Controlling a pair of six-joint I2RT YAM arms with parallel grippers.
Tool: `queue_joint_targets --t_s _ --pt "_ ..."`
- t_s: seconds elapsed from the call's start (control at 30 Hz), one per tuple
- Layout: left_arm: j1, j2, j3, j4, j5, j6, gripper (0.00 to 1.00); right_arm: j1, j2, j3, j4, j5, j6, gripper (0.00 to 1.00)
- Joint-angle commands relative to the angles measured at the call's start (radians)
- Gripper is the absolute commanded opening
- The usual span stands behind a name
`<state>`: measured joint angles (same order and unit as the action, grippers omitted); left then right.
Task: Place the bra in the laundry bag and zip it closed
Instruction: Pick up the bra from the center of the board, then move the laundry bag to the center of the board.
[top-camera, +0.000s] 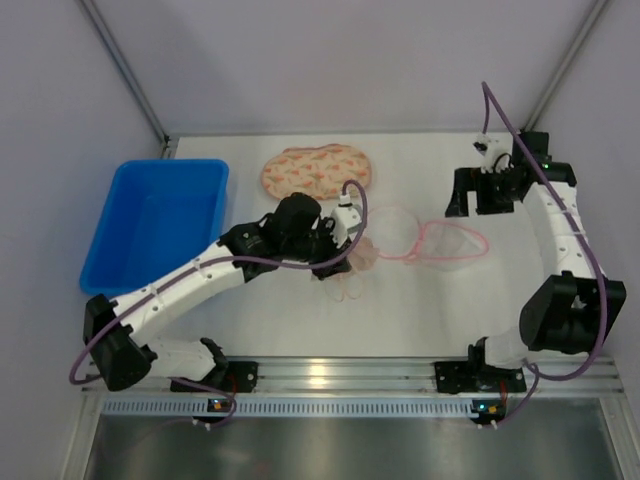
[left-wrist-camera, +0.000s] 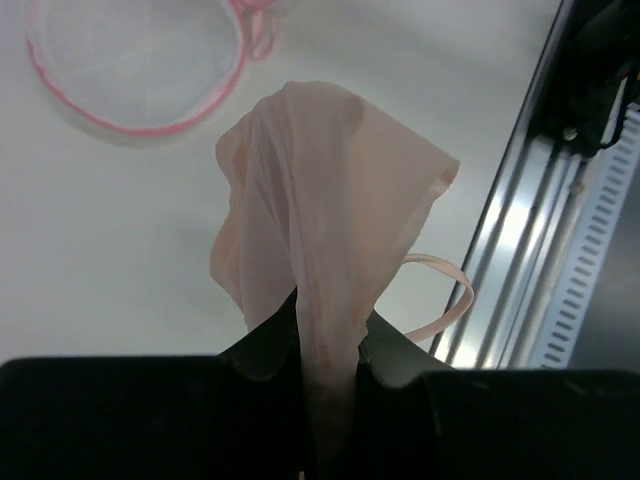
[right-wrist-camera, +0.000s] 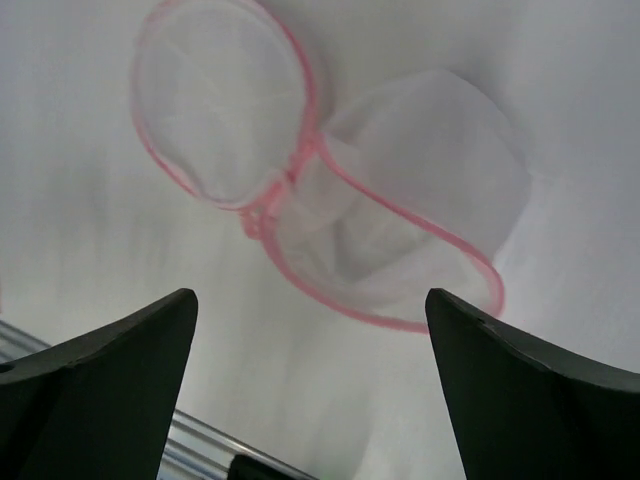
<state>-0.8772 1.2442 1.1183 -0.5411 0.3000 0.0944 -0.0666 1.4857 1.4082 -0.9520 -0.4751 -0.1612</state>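
Though unclear from above, left gripper (left-wrist-camera: 327, 338) pinches bra (left-wrist-camera: 320, 190); right gripper (right-wrist-camera: 310, 297) spread near bag (right-wrist-camera: 410, 190).

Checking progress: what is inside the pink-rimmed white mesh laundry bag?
Nothing shows inside the pink-rimmed white mesh laundry bag: both open halves look empty, though creased mesh hides the deeper half's bottom. The pale pink bra is outside it, pinched in the left claw.

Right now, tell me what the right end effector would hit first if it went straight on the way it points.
Most likely the laundry bag: it lies spread on the table straight ahead of the open right end effector, with nothing between them. Depth is hard to judge.
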Motion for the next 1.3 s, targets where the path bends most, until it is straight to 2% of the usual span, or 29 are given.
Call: queue_joint_targets --t_s 0.0,0.1,0.2,0.33,0.47,0.57,0.63,0.77,0.8,0.9,0.97,1.13,1.27 --pt "0.029 0.092 0.125 0.036 0.180 -0.166 0.00 -0.056 -0.042 -0.052 -0.065 0.219 -0.132 0.94" --pt "0.060 0.211 0.213 0.084 0.310 -0.269 0.00 -0.097 -0.012 -0.095 -0.042 0.285 -0.156 0.84" --pt "0.081 0.339 0.302 0.131 0.391 -0.357 0.00 -0.128 0.042 -0.123 -0.008 0.317 -0.155 0.80" --pt "0.096 0.451 0.409 0.150 0.430 -0.410 0.00 -0.153 0.108 -0.146 0.028 0.309 -0.133 0.78" --pt "0.138 0.480 0.399 0.207 0.438 -0.464 0.00 -0.145 0.174 -0.140 0.094 0.264 -0.149 0.78" --pt "0.197 0.462 0.345 0.237 0.467 -0.512 0.00 -0.112 0.250 -0.101 0.114 0.251 -0.184 0.77" --pt "0.245 0.419 0.279 0.254 0.473 -0.524 0.00 -0.088 0.297 -0.062 0.117 0.233 -0.202 0.70" --pt "0.319 0.310 0.167 0.256 0.490 -0.524 0.00 -0.015 0.390 -0.022 0.127 0.146 -0.202 0.42" --pt "0.334 0.287 0.144 0.256 0.493 -0.522 0.00 0.005 0.398 -0.020 0.125 0.135 -0.207 0.29" --pt "0.368 0.187 0.048 0.256 0.496 -0.515 0.00 0.121 0.401 -0.031 0.143 0.110 -0.212 0.17" --pt "0.374 0.114 -0.033 0.256 0.498 -0.515 0.00 0.199 0.375 -0.061 0.176 0.090 -0.204 0.16" --pt "0.373 0.008 -0.175 0.265 0.470 -0.559 0.00 0.344 0.325 -0.106 0.211 0.073 -0.154 0.00" --pt "0.371 -0.011 -0.224 0.319 0.493 -0.607 0.00 0.419 0.256 -0.103 0.228 0.040 -0.065 0.00"
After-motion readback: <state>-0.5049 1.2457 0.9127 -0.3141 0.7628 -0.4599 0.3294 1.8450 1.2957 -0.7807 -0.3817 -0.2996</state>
